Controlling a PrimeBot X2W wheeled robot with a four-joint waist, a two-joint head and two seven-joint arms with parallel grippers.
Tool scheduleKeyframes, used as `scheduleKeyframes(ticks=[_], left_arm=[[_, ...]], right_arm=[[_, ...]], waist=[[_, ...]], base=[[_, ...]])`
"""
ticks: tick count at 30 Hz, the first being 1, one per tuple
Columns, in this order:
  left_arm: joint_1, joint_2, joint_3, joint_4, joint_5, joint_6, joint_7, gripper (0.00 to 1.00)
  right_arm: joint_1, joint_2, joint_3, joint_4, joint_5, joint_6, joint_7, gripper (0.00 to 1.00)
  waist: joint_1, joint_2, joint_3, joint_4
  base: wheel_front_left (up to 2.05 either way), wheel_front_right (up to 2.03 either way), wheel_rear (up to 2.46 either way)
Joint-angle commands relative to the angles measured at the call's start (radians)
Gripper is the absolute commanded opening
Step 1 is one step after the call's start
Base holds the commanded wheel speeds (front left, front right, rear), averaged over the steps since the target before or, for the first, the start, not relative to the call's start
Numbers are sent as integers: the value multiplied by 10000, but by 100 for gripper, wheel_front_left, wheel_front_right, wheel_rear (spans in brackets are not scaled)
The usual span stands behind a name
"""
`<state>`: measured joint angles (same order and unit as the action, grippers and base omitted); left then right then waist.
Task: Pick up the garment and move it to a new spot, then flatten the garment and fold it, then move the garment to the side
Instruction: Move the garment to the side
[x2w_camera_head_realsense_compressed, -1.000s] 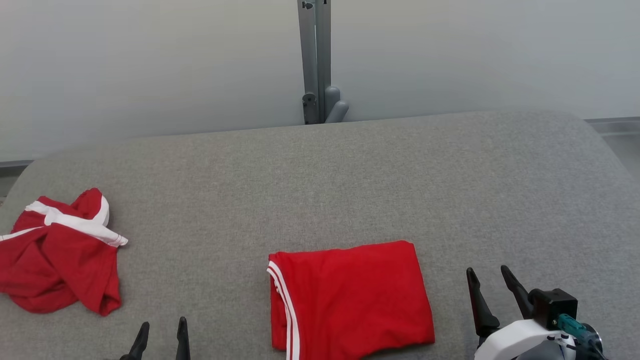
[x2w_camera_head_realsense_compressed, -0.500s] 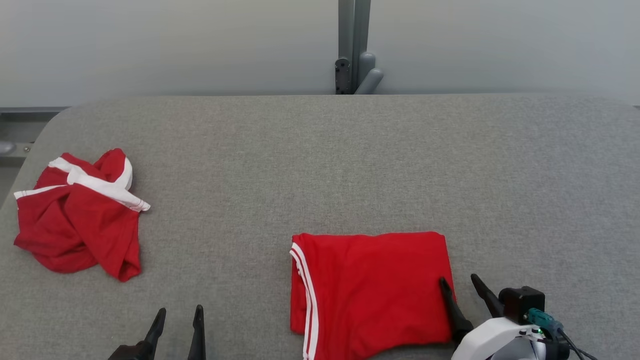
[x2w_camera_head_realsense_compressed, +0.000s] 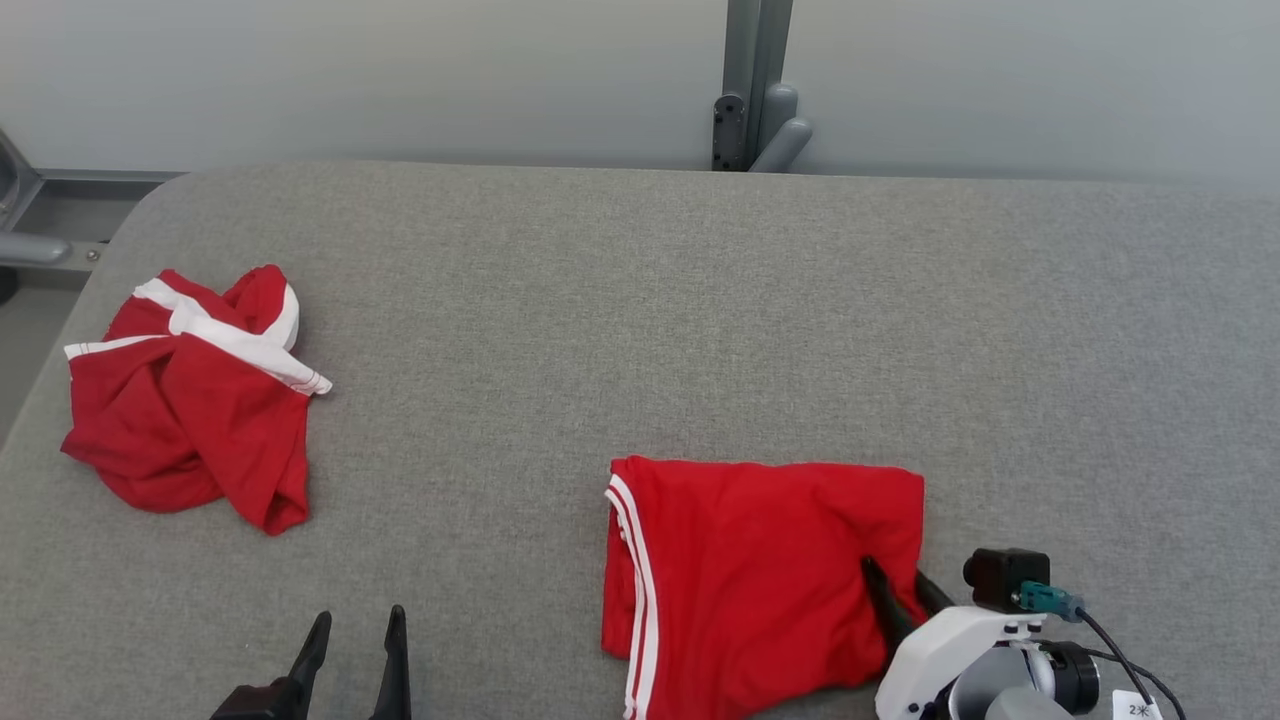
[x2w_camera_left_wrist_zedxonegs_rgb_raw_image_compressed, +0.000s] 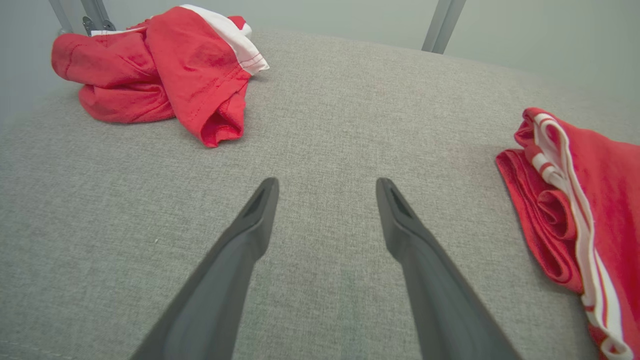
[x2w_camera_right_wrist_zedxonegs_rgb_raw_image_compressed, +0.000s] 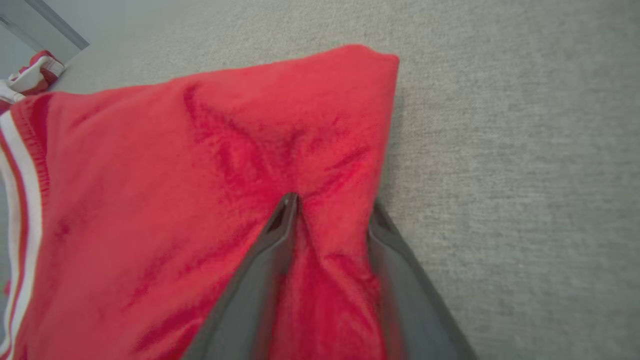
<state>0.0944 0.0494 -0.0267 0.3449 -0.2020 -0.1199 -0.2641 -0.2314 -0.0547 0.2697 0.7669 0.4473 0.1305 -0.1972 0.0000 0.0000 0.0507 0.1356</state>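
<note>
Red folded garment (x2w_camera_head_realsense_compressed: 750, 570) (white-striped left edge) lies flat, right edge bunched.

A: How much of the folded garment (x2w_camera_head_realsense_compressed: 760, 570) is seen from the head?
B: Not all. Its near edge is cut off by the bottom of the picture, and so is the body of the left tool (x2w_camera_head_realsense_compressed: 360, 612).
A: And the right tool (x2w_camera_right_wrist_zedxonegs_rgb_raw_image_compressed: 333, 200)?
B: From its wrist, the tip of one finger is behind a ridge of cloth. The picture is blurred there, so I cannot tell if the grip is firm. The small label (x2w_camera_head_realsense_compressed: 1138, 708) in the head view's corner is too small to read.
</note>
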Motion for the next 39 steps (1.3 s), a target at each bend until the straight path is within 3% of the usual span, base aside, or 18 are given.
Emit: scheduleKeyframes(ticks=[1, 11, 17, 21, 30, 34, 39], left_arm=[[-69, 25, 15, 3, -116, 23, 2, 100], [150, 25, 12, -101, -189, 53, 3, 100], [135, 25, -41, -188, -235, 19, 2, 100], [-123, 25, -181, -325, -338, 24, 2, 100], [-538, 28, -463, -366, -334, -17, 2, 100], [-738, 28, -637, -312, -283, -27, 2, 100], [-1037, 36, -830, -308, 3, -47, 2, 100]], right_arm=[[64, 48, 172, 209, 116, 1, 125, 0], [-223, -247, -600, 389, -49, -11, -596, 0], [-256, -249, -919, 588, -283, -10, -663, 0], [-329, -195, -974, 663, -447, -10, -689, 0], [-339, -130, -829, 518, -464, -8, -685, 0], [-212, -90, -674, 331, -422, -8, -687, 0], [-514, -50, -453, 80, -406, -7, -689, 0]], waist=[[0, 0, -17, -23], [0, 0, -249, -770], [0, 0, -385, -1951], [0, 0, -384, -3412], [0, 0, -106, -5429], [0, 0, 93, -5691], [0, 0, 638, -5370]], base=[[0, 0, 0], [0, 0, 0], [0, 0, 0], [0, 0, 0], [0, 0, 0], [0, 0, 0], [0, 0, 0]])
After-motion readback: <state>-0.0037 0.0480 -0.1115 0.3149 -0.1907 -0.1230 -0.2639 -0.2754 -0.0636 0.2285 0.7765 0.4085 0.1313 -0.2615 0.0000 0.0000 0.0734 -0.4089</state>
